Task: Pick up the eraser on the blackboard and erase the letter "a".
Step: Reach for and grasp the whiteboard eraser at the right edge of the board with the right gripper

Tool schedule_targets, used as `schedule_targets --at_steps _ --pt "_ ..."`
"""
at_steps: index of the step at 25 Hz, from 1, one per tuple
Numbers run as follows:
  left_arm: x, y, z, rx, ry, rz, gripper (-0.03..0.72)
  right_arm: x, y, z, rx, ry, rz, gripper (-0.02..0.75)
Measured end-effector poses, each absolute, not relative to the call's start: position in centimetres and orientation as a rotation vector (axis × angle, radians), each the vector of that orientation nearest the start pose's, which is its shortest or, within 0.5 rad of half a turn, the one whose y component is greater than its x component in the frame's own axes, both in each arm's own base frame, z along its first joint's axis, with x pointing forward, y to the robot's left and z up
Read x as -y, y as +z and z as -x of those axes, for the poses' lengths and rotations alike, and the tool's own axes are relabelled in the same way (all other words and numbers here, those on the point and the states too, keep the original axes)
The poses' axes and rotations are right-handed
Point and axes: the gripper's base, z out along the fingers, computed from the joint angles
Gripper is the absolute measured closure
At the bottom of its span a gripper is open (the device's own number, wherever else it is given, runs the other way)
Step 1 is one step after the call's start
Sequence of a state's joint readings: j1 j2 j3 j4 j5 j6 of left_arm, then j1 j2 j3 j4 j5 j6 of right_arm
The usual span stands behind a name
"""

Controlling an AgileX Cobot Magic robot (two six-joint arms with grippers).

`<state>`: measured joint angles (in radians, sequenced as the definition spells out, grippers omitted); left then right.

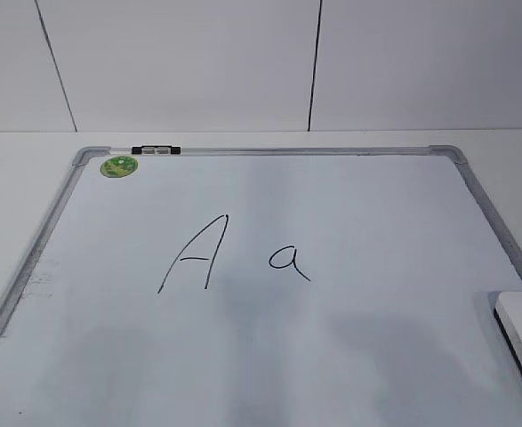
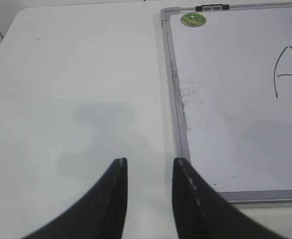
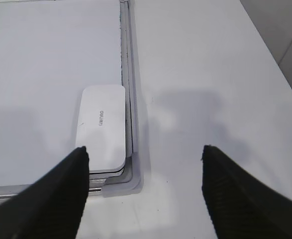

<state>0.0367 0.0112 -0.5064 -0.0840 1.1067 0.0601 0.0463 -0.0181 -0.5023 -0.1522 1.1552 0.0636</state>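
White eraser (image 3: 104, 128) lies on the blackboard (image 1: 501, 222) in its near-right corner.

A bare robot-testing bench of the laboratory kind. A plain white table (image 1: 20, 178) carries one blackboard (image 1: 474, 191), a white dry-erase surface in a grey metal frame, lying flat. Beyond the board's far edge rises a white panelled wall (image 1: 180, 62) crossed by thin dark seams. On the board lie only practice items: a green round sticker (image 1: 118, 165) at its far left corner, handwritten letters near its middle and a white eraser in its near-right corner. No household furnishings appear around the board.
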Motion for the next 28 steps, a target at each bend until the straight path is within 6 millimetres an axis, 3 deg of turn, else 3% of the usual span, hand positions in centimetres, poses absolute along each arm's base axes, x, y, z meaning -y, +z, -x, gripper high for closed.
schedule_targets --at_steps 28 --pt "0.70 27.57 0.58 -2.092 -0.043 -0.030 0.453 1.69 27.36 1.05 -2.093 -0.174 -0.038 0.197"
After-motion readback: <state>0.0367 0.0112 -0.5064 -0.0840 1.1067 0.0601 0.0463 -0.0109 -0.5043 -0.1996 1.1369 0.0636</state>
